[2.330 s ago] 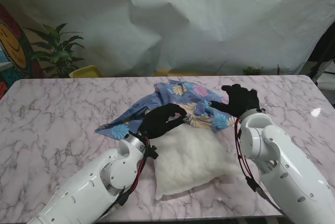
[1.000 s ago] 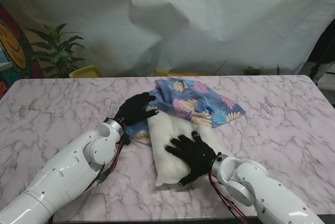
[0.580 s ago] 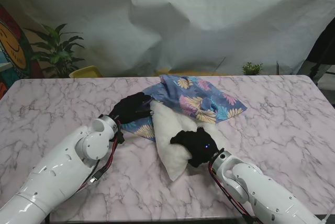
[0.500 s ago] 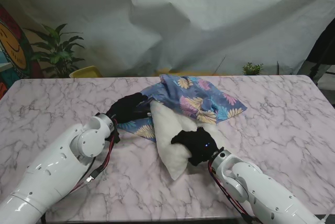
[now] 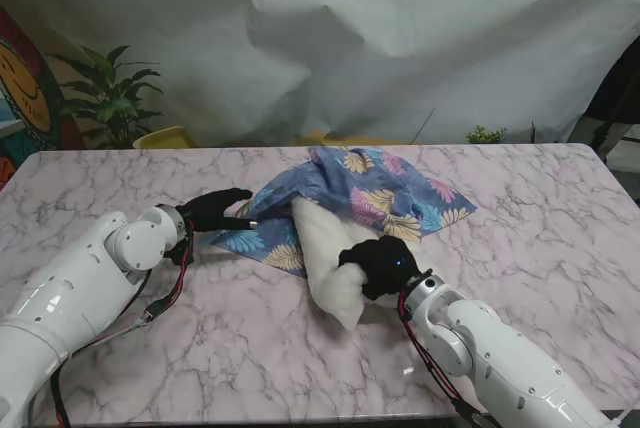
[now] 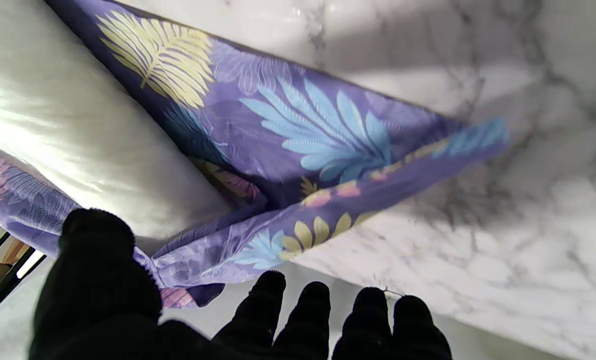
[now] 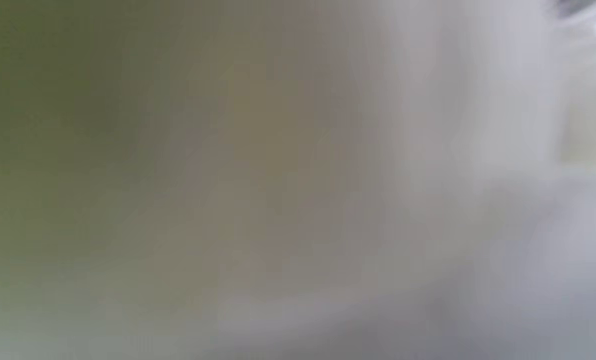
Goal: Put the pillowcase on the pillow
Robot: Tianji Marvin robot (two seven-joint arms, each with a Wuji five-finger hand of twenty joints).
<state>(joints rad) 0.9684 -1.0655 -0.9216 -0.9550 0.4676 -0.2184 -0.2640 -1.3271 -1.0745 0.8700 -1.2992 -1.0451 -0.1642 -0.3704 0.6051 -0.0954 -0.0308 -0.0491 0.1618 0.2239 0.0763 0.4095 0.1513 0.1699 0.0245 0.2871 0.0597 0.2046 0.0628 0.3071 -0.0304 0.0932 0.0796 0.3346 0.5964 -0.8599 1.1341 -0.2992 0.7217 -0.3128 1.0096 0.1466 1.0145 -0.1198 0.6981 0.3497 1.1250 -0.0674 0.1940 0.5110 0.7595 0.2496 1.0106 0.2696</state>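
Pillow half in case, mid-table.
Right hand clenched on pillow's near end; left hand spread, empty, at case hem. Both soft, limp: grip hem edges.

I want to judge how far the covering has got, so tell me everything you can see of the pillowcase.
The pillowcase is thin blue-purple fabric printed with yellow, pink and light-blue leaves, lying rumpled on the marble table. Its farther part drapes over the farther end of the white pillow; the nearer end of the pillow sticks out bare. A lower layer lies flat under the pillow, spreading left toward the left hand, whose fingers are spread at its edge; no grip is visible. The right hand grips the pillow, not the case.
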